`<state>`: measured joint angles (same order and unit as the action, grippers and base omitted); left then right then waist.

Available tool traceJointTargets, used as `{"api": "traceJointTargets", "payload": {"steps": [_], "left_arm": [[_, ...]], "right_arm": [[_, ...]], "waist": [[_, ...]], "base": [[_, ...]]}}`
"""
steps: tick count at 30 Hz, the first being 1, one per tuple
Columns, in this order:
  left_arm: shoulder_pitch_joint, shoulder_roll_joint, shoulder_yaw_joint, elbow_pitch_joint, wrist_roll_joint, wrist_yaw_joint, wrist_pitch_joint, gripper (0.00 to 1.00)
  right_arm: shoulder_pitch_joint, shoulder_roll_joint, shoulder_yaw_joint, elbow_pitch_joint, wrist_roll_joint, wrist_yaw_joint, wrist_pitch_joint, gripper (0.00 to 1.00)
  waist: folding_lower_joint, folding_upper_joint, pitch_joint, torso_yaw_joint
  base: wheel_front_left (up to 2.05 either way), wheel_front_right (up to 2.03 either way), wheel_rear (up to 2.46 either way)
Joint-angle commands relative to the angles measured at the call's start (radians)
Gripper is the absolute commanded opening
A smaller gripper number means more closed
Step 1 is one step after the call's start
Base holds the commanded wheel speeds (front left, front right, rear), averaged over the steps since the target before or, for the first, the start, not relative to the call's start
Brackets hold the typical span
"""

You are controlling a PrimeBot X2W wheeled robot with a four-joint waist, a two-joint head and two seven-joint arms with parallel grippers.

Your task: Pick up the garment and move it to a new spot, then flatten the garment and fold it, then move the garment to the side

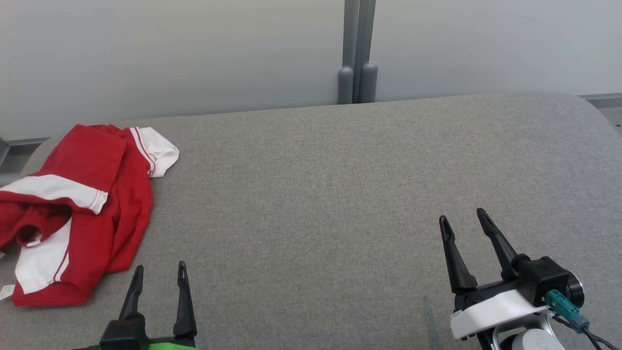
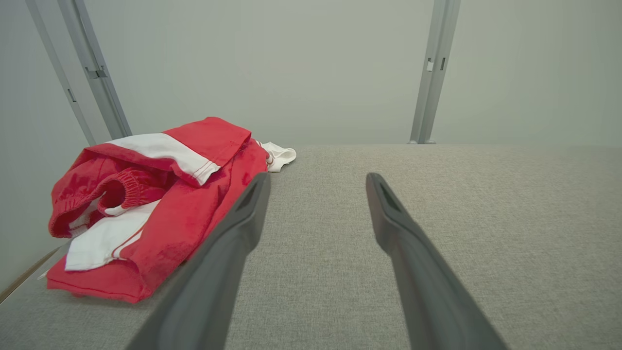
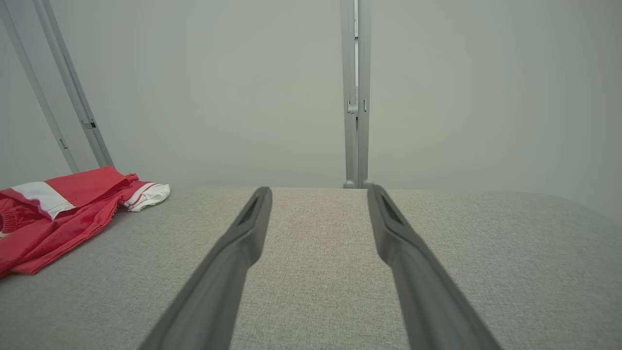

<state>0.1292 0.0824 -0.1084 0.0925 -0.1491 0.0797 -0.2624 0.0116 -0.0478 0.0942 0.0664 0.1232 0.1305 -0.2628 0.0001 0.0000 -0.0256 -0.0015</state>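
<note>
1. Grey fabric tabletop [image 1: 340, 194], takes up most of the head view.
2. Red-and-white garment [image 1: 77, 214], crumpled at its left edge.
3. Right gripper [image 1: 462, 215], jaws wide, nothing held, well apart from the garment.
4. Left gripper [image 1: 161, 265], jaws wide too, empty, just beside the garment.

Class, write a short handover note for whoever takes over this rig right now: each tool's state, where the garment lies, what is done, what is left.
Left tool: open, empty, just right of the garment at its near end.
Right tool: open, empty, far to the right of the garment.
The garment, red and white, lies crumpled at the left end of the grey surface.
Done: nothing yet, by the look of it.
Left: pick up, move, flatten, fold, set aside.
</note>
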Motion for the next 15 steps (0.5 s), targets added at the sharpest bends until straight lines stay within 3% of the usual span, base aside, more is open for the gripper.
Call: {"api": "traceJointTargets", "payload": {"steps": [1,15], "left_arm": [[0.001,0.008,-0.001,0.000,-0.007,0.007,-0.003,1.00],[-0.009,0.016,-0.010,0.009,-0.013,0.012,-0.002,1.00]], "right_arm": [[-0.006,-0.005,-0.001,0.002,0.006,0.000,-0.004,1.00],[-0.003,-0.005,-0.004,-0.007,-0.001,0.000,-0.004,1.00]], "waist": [[-0.0001,0.0000,0.000,0.000],[-0.0001,0.0000,0.002,0.009]], "base": [[0.00,0.00,0.00],[0.00,0.00,0.00]]}}
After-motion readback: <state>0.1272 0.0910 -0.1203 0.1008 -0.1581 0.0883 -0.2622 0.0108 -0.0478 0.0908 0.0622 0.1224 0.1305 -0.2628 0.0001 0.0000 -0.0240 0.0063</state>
